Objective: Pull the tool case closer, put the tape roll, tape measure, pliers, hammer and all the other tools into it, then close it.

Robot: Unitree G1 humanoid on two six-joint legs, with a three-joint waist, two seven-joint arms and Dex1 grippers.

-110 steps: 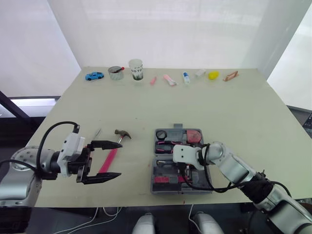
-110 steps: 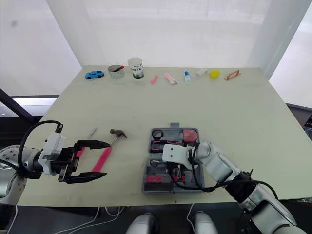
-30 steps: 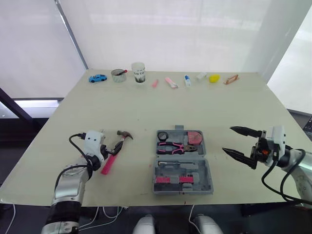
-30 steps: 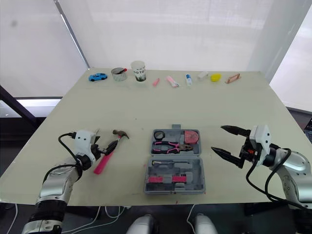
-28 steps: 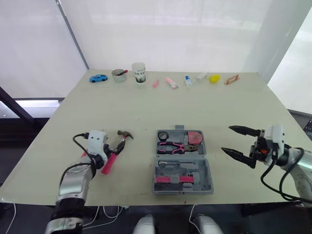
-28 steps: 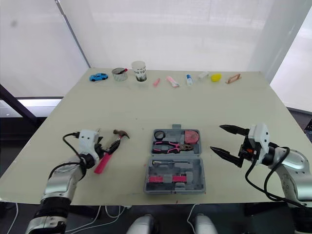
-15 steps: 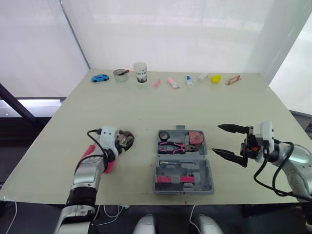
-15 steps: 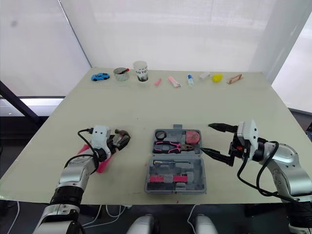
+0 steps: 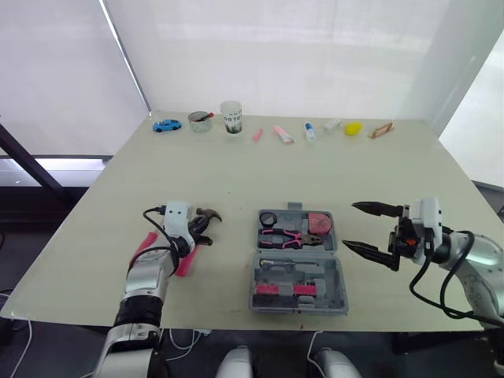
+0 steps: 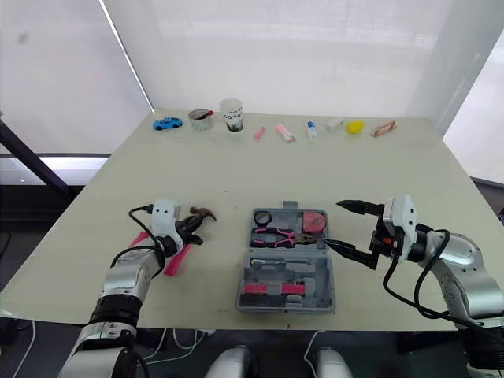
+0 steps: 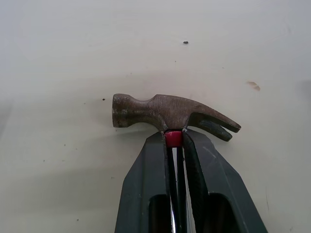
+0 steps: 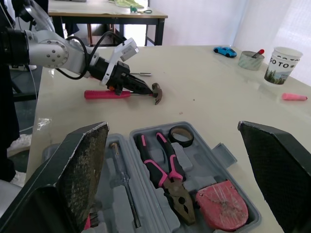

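My left gripper (image 11: 174, 138) pinches the hammer (image 11: 165, 111) below its head (flat on the table (image 9: 236, 173)); right gripper (image 9: 352, 226) spread wide beside the tool case (image 9: 323, 272).

Left gripper (image 11: 174, 139): wide open beside the handle before, now clamped on the hammer (image 11: 160, 111) neck just under the head.
Right gripper (image 9: 351, 225): out of the tool case (image 9: 316, 276), now spread wide at its right side.

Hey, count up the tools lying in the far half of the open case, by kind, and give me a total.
Tape roll: 1
Pliers: 1
Tape measure: 1
Total: 3
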